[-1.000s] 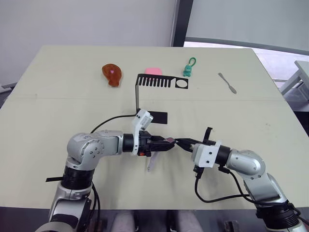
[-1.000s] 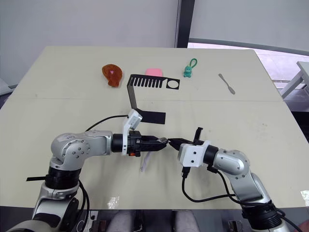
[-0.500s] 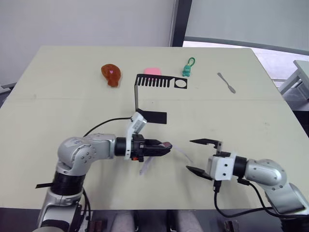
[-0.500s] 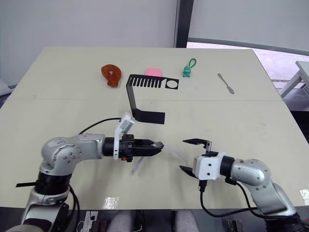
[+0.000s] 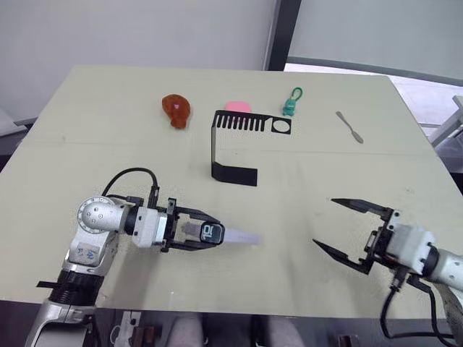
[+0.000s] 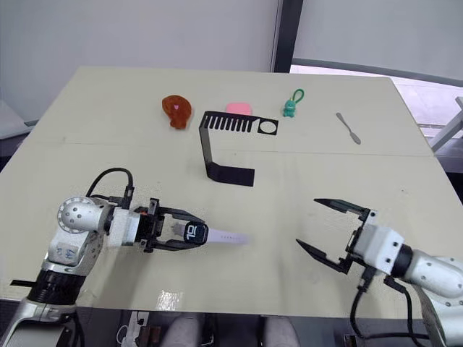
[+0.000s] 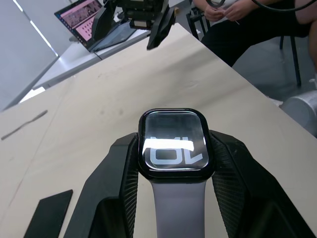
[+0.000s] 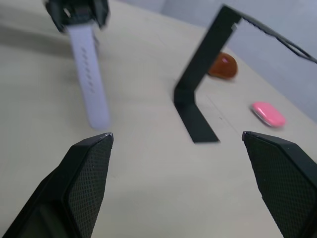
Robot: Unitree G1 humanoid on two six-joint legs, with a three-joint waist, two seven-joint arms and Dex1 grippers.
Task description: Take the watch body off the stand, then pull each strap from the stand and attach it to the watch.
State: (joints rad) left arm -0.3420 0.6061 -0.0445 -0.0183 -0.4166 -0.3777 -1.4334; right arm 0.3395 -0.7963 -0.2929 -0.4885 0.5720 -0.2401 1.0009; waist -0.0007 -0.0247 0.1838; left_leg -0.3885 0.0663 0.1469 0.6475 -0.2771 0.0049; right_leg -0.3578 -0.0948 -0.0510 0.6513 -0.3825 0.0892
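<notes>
Glossy black casing marks the watch body, clamped by its side edges in the left end effector low over the bench, near its front edge. Lavender straps project from both ends. The right end effector stands wide apart and empty, well clear. The stand is bare. Judgement: the case is light, rigid and slippery; straps are limp, so hold belongs on the case edges, off the screen.
</notes>
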